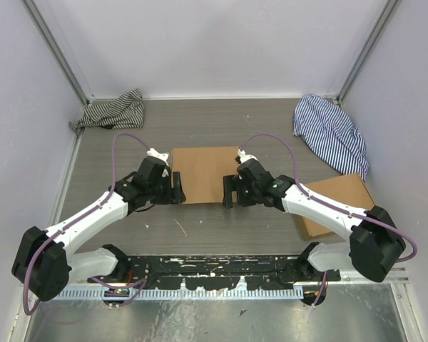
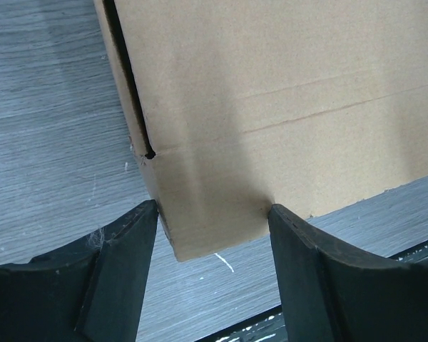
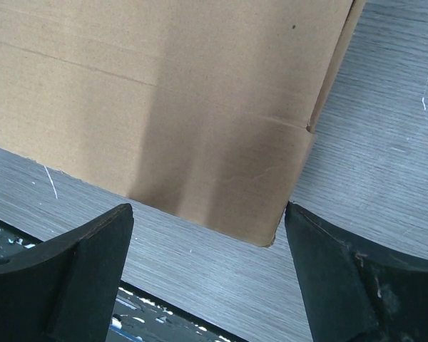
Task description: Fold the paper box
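Observation:
The paper box (image 1: 203, 173) is a shallow closed brown cardboard box lying flat at the middle of the table. My left gripper (image 1: 177, 187) is open at its near left corner. In the left wrist view that corner (image 2: 214, 214) sits between the two fingers, and both fingertips (image 2: 146, 214) are at the cardboard's edges. My right gripper (image 1: 230, 191) is open at the near right corner. In the right wrist view the box (image 3: 164, 107) lies ahead of the jaws, its corner close to the right finger (image 3: 307, 228) and well away from the left finger.
A stack of flat brown cardboard (image 1: 339, 203) lies at the right, partly under the right arm. A dark striped cloth (image 1: 114, 110) is at the back left and a blue striped cloth (image 1: 332, 132) at the back right. The black base rail (image 1: 214, 267) runs along the near edge.

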Controlling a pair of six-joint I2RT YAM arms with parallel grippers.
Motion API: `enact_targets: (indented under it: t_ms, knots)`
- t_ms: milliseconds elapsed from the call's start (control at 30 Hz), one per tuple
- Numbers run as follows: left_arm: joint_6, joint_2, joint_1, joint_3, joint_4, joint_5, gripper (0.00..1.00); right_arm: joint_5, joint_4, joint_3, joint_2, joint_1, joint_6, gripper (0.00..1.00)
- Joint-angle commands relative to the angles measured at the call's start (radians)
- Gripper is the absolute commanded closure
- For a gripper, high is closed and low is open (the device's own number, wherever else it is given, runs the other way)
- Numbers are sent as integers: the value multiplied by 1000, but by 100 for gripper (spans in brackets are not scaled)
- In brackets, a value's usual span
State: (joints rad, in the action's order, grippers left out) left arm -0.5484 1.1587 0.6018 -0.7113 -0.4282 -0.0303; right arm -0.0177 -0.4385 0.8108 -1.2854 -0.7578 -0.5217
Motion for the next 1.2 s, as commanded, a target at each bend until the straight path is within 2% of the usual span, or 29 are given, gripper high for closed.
enact_targets:
  t_ms: [0,767,1167]
  knots:
    - [-7,21,-2,-24,-3,-8,30,0,51,16,7,-6,8,8]
    - [-29,-57,-2,-57,-61,-28,31,45,66,14,8,-7,-6,10]
    - [-27,-18,-2,-36,-42,-24,31,40,90,-1,-5,-8,-3,10]
